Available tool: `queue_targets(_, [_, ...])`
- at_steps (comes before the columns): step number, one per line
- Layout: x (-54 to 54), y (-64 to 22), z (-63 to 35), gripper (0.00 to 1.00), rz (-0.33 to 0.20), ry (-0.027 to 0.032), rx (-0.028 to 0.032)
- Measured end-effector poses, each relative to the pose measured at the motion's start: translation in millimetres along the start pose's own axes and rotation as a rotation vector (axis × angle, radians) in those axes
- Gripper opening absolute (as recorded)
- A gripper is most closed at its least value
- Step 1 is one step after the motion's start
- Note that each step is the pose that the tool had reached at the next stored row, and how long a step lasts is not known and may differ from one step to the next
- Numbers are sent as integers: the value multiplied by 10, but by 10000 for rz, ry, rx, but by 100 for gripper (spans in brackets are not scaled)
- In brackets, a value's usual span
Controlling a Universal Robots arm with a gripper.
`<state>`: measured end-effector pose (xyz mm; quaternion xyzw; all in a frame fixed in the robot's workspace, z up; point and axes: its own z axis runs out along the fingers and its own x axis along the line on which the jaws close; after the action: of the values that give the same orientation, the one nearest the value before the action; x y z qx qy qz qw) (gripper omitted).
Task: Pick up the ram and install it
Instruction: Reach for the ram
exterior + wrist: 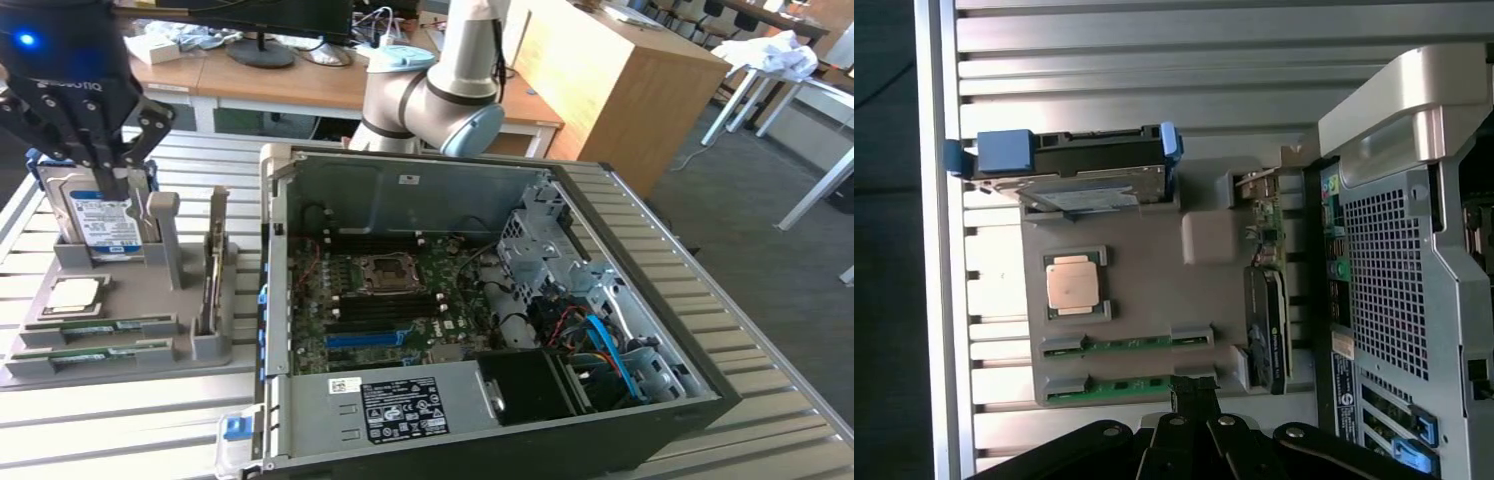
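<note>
The ram lies flat in a gray holder on the tabletop, with a second stick beside it. Above, the gripper hangs clenched and empty, covering the top of the hard drive. An open case stands just beside the holder.

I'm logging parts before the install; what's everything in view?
table: one, silver slats
computer case: one, black, open, on table
motherboard: one, green, inside case
tray: one, grey, on table beside case
ram sticks: two, green, flat in tray
processor chip: one, silver, in tray beside them
hard drive: one, silver, blue bracket, upright in tray
expansion card: one, black-green, tray's case side
robot arm: one, grey, behind case
gripper: one, black, above tray, shut
</note>
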<state>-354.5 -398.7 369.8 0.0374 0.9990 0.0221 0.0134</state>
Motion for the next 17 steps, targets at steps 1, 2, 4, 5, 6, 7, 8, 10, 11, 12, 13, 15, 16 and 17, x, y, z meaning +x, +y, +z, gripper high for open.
queue_targets(1, [12, -1, 1, 10, 0, 0, 0])
queue_targets(2, [24, -2, 3, 10, 0, 0, 0])
queue_targets(4, [44, -4, 6, 10, 0, 0, 0])
queue_targets(5, [53, -4, 7, 10, 0, 0, 0])
queue_targets(6, [58, -5, 8, 10, 0, 0, 0])
queue_targets(7, [64, -5, 10, 10, -1, 0, 0])
queue_targets(8, [70, -6, 10, 10, 0, 0, 0])
queue_targets(10, [81, -7, 12, 10, 0, 0, 1])
queue_targets(11, [87, -7, 14, 10, 0, 0, 0])
queue_targets(12, [93, -7, 15, 10, 0, 0, 0])
queue_targets(13, [100, -8, 16, 10, 0, 0, 1])
queue_targets(15, [120, -10, 19, 10, 0, 0, 0])
queue_targets(16, [133, -11, 20, 10, -1, 0, 0])
queue_targets(17, [147, -12, 22, 10, 0, -1, 0])
